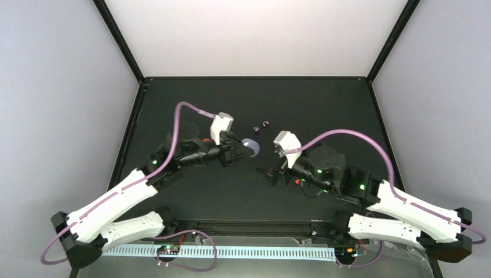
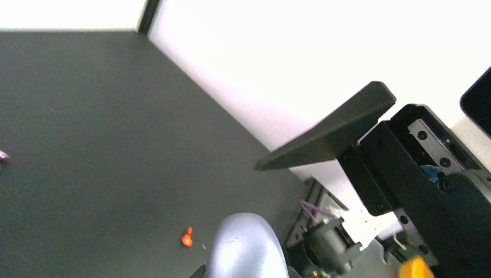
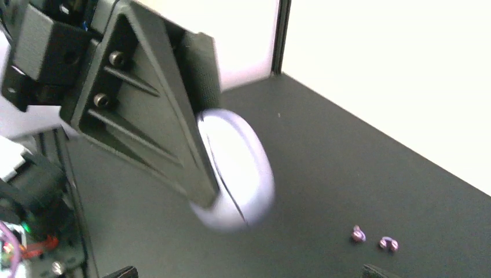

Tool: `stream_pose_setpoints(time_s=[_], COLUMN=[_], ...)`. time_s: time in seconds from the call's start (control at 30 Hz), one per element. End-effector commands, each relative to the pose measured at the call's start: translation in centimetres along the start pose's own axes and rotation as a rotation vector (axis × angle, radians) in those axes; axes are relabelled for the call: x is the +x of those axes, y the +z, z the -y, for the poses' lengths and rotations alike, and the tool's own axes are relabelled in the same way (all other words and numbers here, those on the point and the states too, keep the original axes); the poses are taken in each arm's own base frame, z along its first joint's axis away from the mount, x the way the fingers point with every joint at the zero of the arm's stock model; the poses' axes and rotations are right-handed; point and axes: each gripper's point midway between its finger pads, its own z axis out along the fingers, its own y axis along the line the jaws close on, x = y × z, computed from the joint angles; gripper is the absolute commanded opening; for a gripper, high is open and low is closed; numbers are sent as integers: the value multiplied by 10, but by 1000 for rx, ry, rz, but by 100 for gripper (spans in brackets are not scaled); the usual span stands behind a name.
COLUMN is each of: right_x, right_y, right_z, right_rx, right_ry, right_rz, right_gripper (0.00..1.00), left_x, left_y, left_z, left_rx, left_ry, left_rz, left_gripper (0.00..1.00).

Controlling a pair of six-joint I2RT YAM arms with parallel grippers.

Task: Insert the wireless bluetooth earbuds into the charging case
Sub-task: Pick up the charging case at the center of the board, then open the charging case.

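Observation:
My left gripper (image 1: pixel 243 149) is shut on the charging case (image 1: pixel 251 146), a pale lavender pebble held above the table with its lid closed. The case fills the bottom of the left wrist view (image 2: pixel 246 246) and shows in the right wrist view (image 3: pixel 237 171), clamped by the left fingers (image 3: pixel 156 116). The two earbuds (image 1: pixel 256 128) (image 1: pixel 266 123) lie side by side on the black table just beyond the case; they also show in the right wrist view (image 3: pixel 358 234) (image 3: pixel 388 244). My right gripper (image 1: pixel 273 174) is open and empty, facing the case from the right, a little apart from it.
A small red bit (image 2: pixel 186 236) lies on the black table (image 1: pixel 324 110) near the case. The right gripper's dark finger (image 2: pixel 330 130) reaches into the left wrist view. White walls and black frame posts (image 1: pixel 121 40) bound the table.

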Motion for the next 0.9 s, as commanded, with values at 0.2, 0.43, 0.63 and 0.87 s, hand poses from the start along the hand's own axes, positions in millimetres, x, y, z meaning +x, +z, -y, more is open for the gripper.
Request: stream_pose_setpoints(time_s=[0.2,0.43,0.63,0.87], right_x=[-67,-96,-110,-119], right_y=[-54,-61,-47,-44], right_z=[-24,-49,-73,-72], right_rx=[-250,-418,-528,-514], right_ry=[352,377,363,345], right_rz=[280,307,263,262], right_gripper=[99,99,97,89], left_x=[-40,-17,-9,1], left_y=[-103,-136,-139,-139], left_z=[46,71,91,108], left_rx=[124,267,388,528], left_ry=[308,484,541,517], left_rz=[474,586,566,500], left_gripper=[2,2,1,2])
